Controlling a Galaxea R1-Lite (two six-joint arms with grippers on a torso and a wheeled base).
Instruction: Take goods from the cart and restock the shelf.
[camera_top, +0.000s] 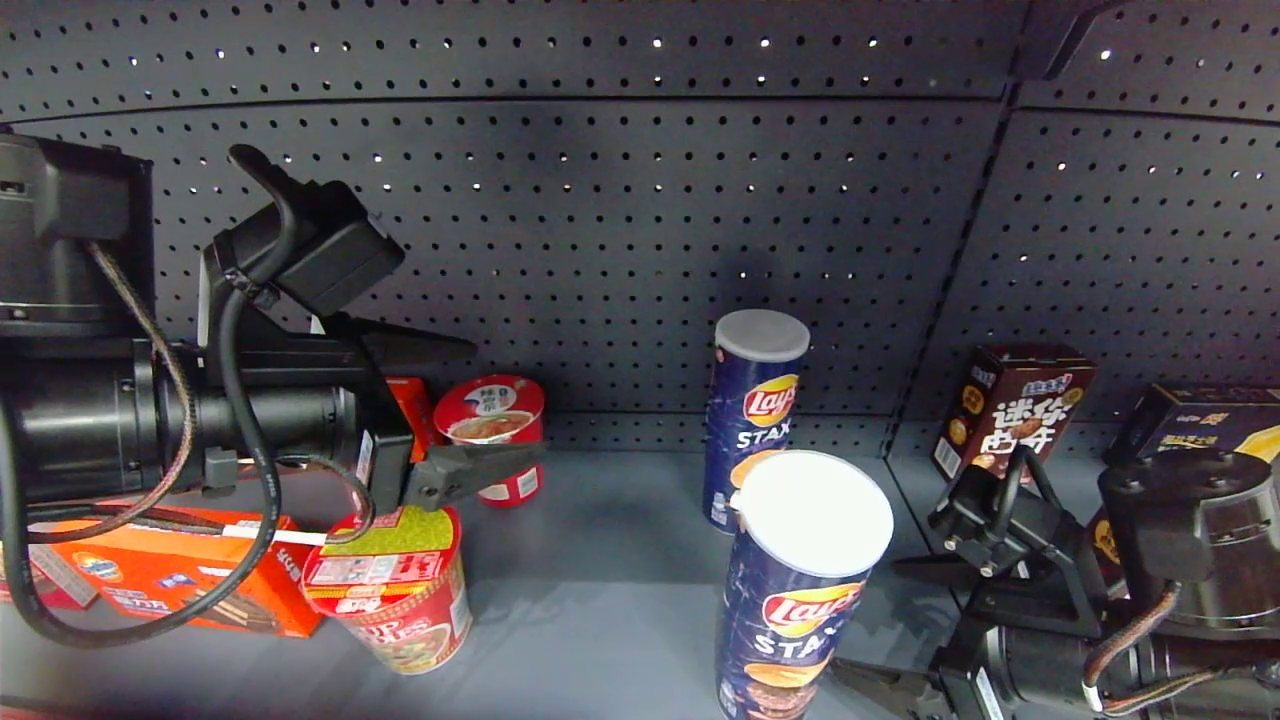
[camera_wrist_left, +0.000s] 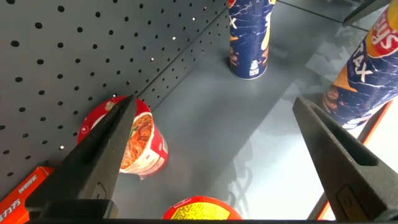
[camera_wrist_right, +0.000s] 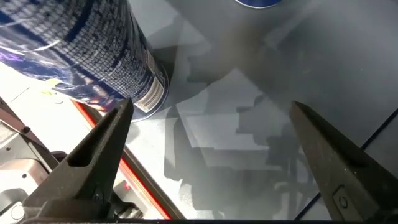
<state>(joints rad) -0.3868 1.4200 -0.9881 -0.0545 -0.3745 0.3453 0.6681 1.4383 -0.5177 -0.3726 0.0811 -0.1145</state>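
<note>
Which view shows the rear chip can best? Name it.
Head view: the rear chip can shows upright, lid almost to base. Left wrist view catches its lower part; right wrist view just a blue sliver, likely its base.

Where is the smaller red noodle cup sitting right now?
In the head view the smaller noodle cup stands at the back of the shelf, left of centre, against the pegboard, behind the bigger noodle cup.

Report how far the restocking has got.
Done: near can, far can, front cup, back cup, orange box and brown box sit on the shelf. In hand: nothing; left hand and right hand are open and empty. Left: the bare shelf between cups and cans probably has room for more.
</note>
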